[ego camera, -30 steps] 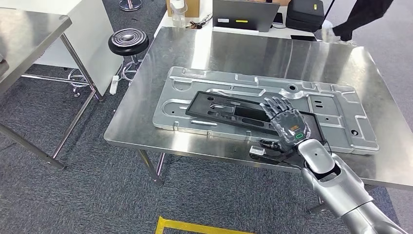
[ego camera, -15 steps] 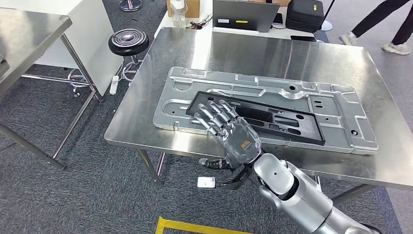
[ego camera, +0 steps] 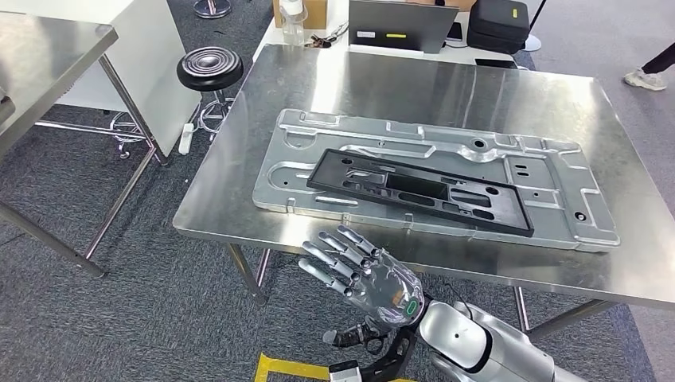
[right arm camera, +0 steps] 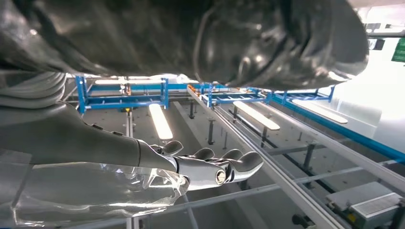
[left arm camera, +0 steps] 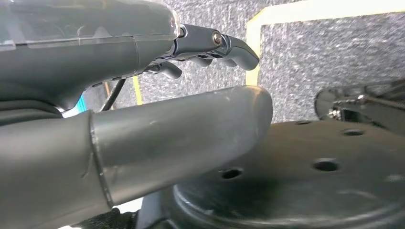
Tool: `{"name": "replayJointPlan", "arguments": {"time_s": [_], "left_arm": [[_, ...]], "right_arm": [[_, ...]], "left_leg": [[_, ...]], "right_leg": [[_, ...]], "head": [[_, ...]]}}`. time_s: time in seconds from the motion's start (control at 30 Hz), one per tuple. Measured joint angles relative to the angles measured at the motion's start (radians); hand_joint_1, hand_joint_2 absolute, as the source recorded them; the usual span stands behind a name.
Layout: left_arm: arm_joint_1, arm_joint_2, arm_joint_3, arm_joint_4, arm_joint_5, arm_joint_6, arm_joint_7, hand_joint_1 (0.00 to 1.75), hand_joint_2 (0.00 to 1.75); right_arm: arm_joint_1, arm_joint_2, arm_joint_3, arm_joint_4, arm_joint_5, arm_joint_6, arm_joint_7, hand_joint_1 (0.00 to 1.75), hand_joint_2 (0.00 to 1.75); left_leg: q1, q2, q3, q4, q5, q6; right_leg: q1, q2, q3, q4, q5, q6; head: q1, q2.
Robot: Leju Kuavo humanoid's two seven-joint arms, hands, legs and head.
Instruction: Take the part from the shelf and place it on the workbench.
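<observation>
Lying flat on our steel desk (ego camera: 374, 79), the black part (ego camera: 418, 191) rests on top of a large silver stamped panel (ego camera: 557, 195), stretched along the panel's length with nothing touching it. We see our right robot hand (ego camera: 362, 278) off the desk, in front of its near edge and over the grey carpet (ego camera: 119, 318), fingers (ego camera: 326, 256) spread apart and holding nothing; the right wrist view shows the same hand (right arm camera: 143, 176) open, fingers extended side by side under ceiling lights. Our left robot hand (left arm camera: 143, 86) hangs low in its wrist view, thumb extended and darker fingers slightly curled with nothing in them, above carpet marked with yellow tape (left arm camera: 253, 43). Beyond the desk's left corner stands a black round stool (ego camera: 210, 67); at the far edge sit a laptop (ego camera: 400, 24) and a black case (ego camera: 497, 22). A person's shoe (ego camera: 646, 78) shows at the right edge.
</observation>
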State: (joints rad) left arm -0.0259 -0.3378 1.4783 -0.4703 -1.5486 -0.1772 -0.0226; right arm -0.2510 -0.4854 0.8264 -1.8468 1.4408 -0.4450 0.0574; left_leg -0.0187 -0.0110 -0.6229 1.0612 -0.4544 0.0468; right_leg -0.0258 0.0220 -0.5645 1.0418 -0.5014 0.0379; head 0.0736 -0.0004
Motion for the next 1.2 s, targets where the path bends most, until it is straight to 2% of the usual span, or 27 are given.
{"name": "replayJointPlan", "arguments": {"time_s": [0.1,0.13,0.2,0.27,0.3,0.33,0.37,0.4,0.47,0.5,0.57,0.63,0.7,0.77,0.8,0.83,0.87,0.9,0.97,1.0,1.03,1.1,1.13,1.17,1.2], "left_arm": [[-0.004,0.006,-0.001,0.023,0.003,0.016,-0.003,0.00,0.00],[-0.005,0.008,-0.001,0.030,0.005,0.019,-0.003,0.00,0.00],[-0.005,0.011,-0.001,0.046,0.007,0.024,-0.003,0.00,0.00],[-0.005,0.014,-0.001,0.059,0.009,0.030,-0.001,0.00,0.00],[-0.005,0.016,-0.001,0.066,0.009,0.034,0.006,0.00,0.00],[-0.004,0.018,-0.001,0.071,0.009,0.038,0.016,0.00,0.00],[-0.003,0.021,-0.001,0.075,0.009,0.042,0.027,0.00,0.00],[-0.002,0.022,-0.001,0.078,0.008,0.045,0.038,0.00,0.00],[0.001,0.024,-0.001,0.081,0.006,0.048,0.046,0.00,0.00],[0.003,0.024,-0.001,0.081,0.004,0.047,0.047,0.00,0.00],[0.006,0.025,-0.001,0.082,0.001,0.043,0.047,0.00,0.00],[0.007,0.026,-0.001,0.081,0.001,0.038,0.046,0.00,0.00],[0.006,0.028,-0.001,0.081,0.001,0.034,0.046,0.00,0.00],[0.005,0.029,-0.001,0.081,0.000,0.031,0.045,0.00,0.00],[0.005,0.030,-0.001,0.081,0.000,0.031,0.045,0.00,0.00],[0.006,0.030,-0.001,0.081,0.000,0.030,0.045,0.00,0.00],[0.007,0.031,-0.001,0.081,0.000,0.029,0.045,0.00,0.00],[0.007,0.032,-0.001,0.081,0.000,0.029,0.045,0.00,0.00],[0.007,0.033,0.000,0.081,-0.002,0.029,0.045,0.00,0.00],[0.007,0.033,0.000,0.081,-0.002,0.029,0.046,0.00,0.00],[0.007,0.034,0.000,0.081,-0.002,0.029,0.046,0.00,0.00],[0.008,0.034,0.000,0.081,-0.003,0.028,0.046,0.00,0.00],[0.009,0.034,0.000,0.081,-0.003,0.028,0.046,0.00,0.00],[0.009,0.034,0.000,0.081,-0.003,0.028,0.046,0.00,0.00],[0.008,0.034,0.000,0.081,-0.003,0.028,0.047,0.00,0.00]], "right_arm": [[0.002,-0.017,0.001,-0.016,-0.004,0.006,-0.001,0.00,0.00],[0.002,-0.021,0.002,-0.019,-0.004,0.007,-0.001,0.00,0.00],[0.003,-0.028,0.002,-0.023,-0.004,0.008,-0.002,0.00,0.00],[0.006,-0.033,0.003,-0.024,-0.008,0.013,-0.003,0.00,0.00],[0.009,-0.035,0.004,-0.024,-0.015,0.017,-0.005,0.00,0.00],[0.012,-0.036,0.006,-0.024,-0.025,0.021,-0.007,0.00,0.00],[0.016,-0.037,0.007,-0.024,-0.035,0.024,-0.008,0.00,0.00],[0.021,-0.037,0.009,-0.024,-0.043,0.025,-0.009,0.00,0.00],[0.027,-0.038,0.012,-0.023,-0.051,0.023,-0.010,0.00,0.00],[0.028,-0.040,0.014,-0.023,-0.054,0.022,-0.009,0.00,0.00],[0.026,-0.042,0.017,-0.023,-0.062,0.027,-0.009,0.00,0.00],[0.021,-0.042,0.018,-0.024,-0.072,0.038,-0.008,0.00,0.00],[0.018,-0.041,0.019,-0.024,-0.078,0.047,-0.008,0.00,0.00],[0.018,-0.041,0.019,-0.024,-0.078,0.051,-0.009,0.00,0.00],[0.019,-0.041,0.019,-0.024,-0.078,0.052,-0.009,0.00,0.00],[0.019,-0.041,0.020,-0.023,-0.079,0.052,-0.009,0.00,0.00],[0.020,-0.041,0.020,-0.023,-0.079,0.052,-0.009,0.00,0.00],[0.021,-0.041,0.020,-0.021,-0.079,0.051,-0.009,0.00,0.00],[0.025,-0.041,0.021,-0.019,-0.079,0.050,-0.008,0.00,0.00],[0.027,-0.042,0.021,-0.017,-0.079,0.048,-0.007,0.00,0.00],[0.030,-0.042,0.021,-0.017,-0.079,0.047,-0.006,0.00,0.00],[0.033,-0.042,0.021,-0.015,-0.079,0.044,-0.002,0.00,0.00],[0.034,-0.042,0.021,-0.014,-0.079,0.044,-0.001,0.00,0.00],[0.035,-0.042,0.021,-0.014,-0.079,0.042,0.000,0.00,0.00],[0.037,-0.043,0.021,-0.013,-0.079,0.041,0.000,0.00,0.00]], "left_leg": [[0.004,0.000,0.007,-0.013,0.005,0.012],[0.006,0.000,0.011,-0.021,0.009,0.017],[0.010,-0.002,0.018,-0.032,0.014,0.024],[0.009,-0.007,0.018,-0.033,0.015,0.025],[0.008,-0.011,0.018,-0.033,0.015,0.025],[0.008,-0.018,0.019,-0.033,0.014,0.025],[0.008,-0.026,0.021,-0.032,0.014,0.024],[0.008,-0.034,0.022,-0.032,0.014,0.022],[0.007,-0.050,0.022,-0.031,0.015,0.014],[0.008,-0.057,0.020,-0.030,0.016,0.008],[0.010,-0.071,0.016,-0.032,0.020,-0.007],[0.010,-0.060,0.011,-0.021,0.012,-0.019],[0.012,-0.025,-0.023,0.057,-0.037,-0.030],[0.019,-0.004,-0.087,0.188,-0.101,-0.041],[0.023,-0.001,-0.109,0.234,-0.114,-0.046],[0.026,0.002,-0.114,0.244,-0.108,-0.050],[0.029,0.006,-0.098,0.213,-0.083,-0.053],[0.031,0.018,-0.061,0.145,-0.047,-0.055],[0.028,0.051,0.007,0.016,-0.002,-0.050],[0.026,0.061,0.025,-0.018,0.005,-0.044],[0.023,0.061,0.027,-0.026,0.002,-0.037],[0.022,0.043,0.026,-0.030,0.006,-0.024],[0.024,0.033,0.027,-0.033,0.008,-0.017],[0.025,0.025,0.028,-0.036,0.010,-0.011],[0.027,0.015,0.029,-0.039,0.013,-0.005]], "right_leg": [[0.000,-0.003,0.007,-0.005,-0.001,0.010],[0.001,-0.006,0.003,0.008,-0.012,0.012],[0.002,-0.013,-0.036,0.095,-0.065,0.013],[0.003,-0.015,-0.101,0.223,-0.122,0.014],[0.003,-0.015,-0.119,0.257,-0.127,0.013],[0.003,-0.015,-0.120,0.255,-0.111,0.011],[0.004,-0.013,-0.099,0.210,-0.078,0.008],[0.004,-0.002,-0.064,0.138,-0.039,0.002],[0.007,0.022,-0.007,0.018,0.007,-0.007],[0.010,0.029,0.005,-0.009,0.012,-0.011],[0.013,0.017,0.006,-0.018,0.015,-0.018],[0.009,-0.001,0.012,-0.028,0.021,-0.030],[0.004,-0.024,0.018,-0.036,0.024,-0.040],[0.004,-0.047,0.019,-0.036,0.022,-0.044],[0.004,-0.059,0.019,-0.035,0.021,-0.044],[0.003,-0.071,0.020,-0.035,0.020,-0.042],[0.002,-0.082,0.022,-0.034,0.017,-0.039],[0.000,-0.093,0.025,-0.032,0.014,-0.035],[0.002,-0.111,0.030,-0.026,0.005,-0.024],[0.004,-0.118,0.032,-0.025,0.001,-0.017],[0.006,-0.125,0.035,-0.025,0.000,-0.011],[0.005,-0.138,0.041,-0.028,-0.002,0.001],[0.003,-0.129,0.042,-0.024,-0.010,0.006],[0.000,-0.108,0.035,-0.003,-0.027,0.011],[-0.002,-0.081,0.017,0.040,-0.056,0.013]], "head": [[0.000,0.000],[0.000,0.000],[0.001,0.000],[0.000,0.000],[0.000,0.000],[0.000,0.000],[0.000,0.000],[0.001,0.000],[0.000,0.000],[0.000,0.000],[0.000,0.000],[-0.001,0.000],[-0.003,0.000],[-0.004,0.000],[-0.004,0.000],[-0.004,0.000],[-0.004,0.000],[-0.004,0.000],[-0.004,0.000],[-0.003,0.000],[-0.003,0.000],[-0.003,0.000],[-0.002,0.000],[-0.002,0.000],[-0.002,0.000]]}}
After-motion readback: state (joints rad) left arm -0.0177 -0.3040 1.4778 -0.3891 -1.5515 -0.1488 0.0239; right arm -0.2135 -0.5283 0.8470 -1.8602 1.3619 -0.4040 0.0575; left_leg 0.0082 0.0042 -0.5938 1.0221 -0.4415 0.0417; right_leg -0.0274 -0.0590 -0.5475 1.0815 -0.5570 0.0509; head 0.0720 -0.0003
